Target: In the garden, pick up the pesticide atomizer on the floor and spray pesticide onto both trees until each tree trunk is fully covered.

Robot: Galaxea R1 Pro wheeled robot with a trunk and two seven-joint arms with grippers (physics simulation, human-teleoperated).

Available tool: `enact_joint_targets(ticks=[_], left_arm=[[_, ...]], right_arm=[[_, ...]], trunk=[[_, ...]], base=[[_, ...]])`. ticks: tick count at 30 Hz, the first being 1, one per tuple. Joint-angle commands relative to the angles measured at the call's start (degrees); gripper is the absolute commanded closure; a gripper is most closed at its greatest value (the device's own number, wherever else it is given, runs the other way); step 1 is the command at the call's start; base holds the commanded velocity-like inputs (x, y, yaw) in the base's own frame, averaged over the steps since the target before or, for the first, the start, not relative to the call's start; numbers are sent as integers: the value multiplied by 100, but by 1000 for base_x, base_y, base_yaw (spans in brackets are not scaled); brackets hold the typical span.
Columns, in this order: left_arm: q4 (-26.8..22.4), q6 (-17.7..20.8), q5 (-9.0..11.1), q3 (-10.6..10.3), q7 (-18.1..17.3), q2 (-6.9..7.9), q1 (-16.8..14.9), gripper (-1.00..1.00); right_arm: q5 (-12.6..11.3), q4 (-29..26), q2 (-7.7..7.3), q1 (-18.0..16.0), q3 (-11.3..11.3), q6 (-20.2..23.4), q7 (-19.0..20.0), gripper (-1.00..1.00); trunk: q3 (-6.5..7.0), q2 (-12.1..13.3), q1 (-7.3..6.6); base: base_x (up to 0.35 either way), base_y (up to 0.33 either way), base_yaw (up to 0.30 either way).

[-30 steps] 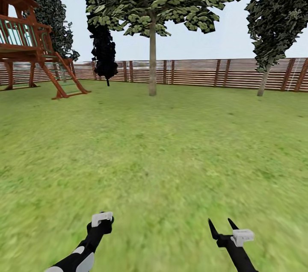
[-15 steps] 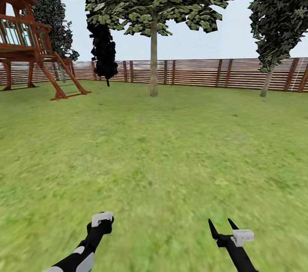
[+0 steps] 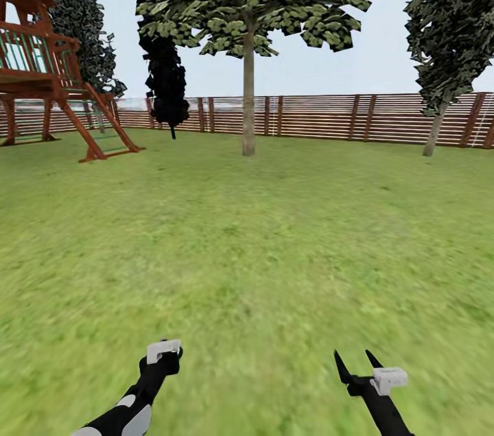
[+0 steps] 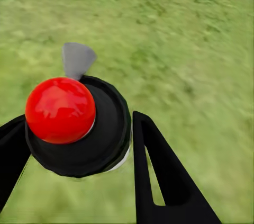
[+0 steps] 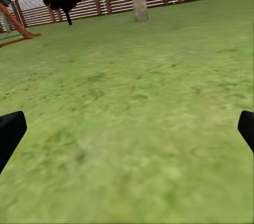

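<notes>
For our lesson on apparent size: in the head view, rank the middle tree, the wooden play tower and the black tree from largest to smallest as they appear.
1. Middle tree
2. Play tower, cut off at the picture's edge, so its full size is unsure
3. Black tree

Nearness to the camera differs, so true sizes may not match.

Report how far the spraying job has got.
Done: the pesticide atomizer sits gripped in the left claw. In hand: nothing is being sprayed; the right claw is open and empty. Left: the tree trunks stand far across the lawn, apparently unsprayed.
</notes>
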Motion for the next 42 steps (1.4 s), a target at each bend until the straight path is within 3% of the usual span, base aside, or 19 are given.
enact_joint_targets(ticks=[1, 42], left_arm=[[-1, 0, -2, 0, -1, 0, 0, 100], [-1, 0, -2, 0, -2, 0, 0, 100]], right_arm=[[0, -1, 0, -2, 0, 0, 0, -100], [0, 2, 0, -3, 0, 0, 0, -100]], trunk=[[0, 0, 0], [0, 0, 0]], base=[[329, 116, 0], [329, 116, 0]])
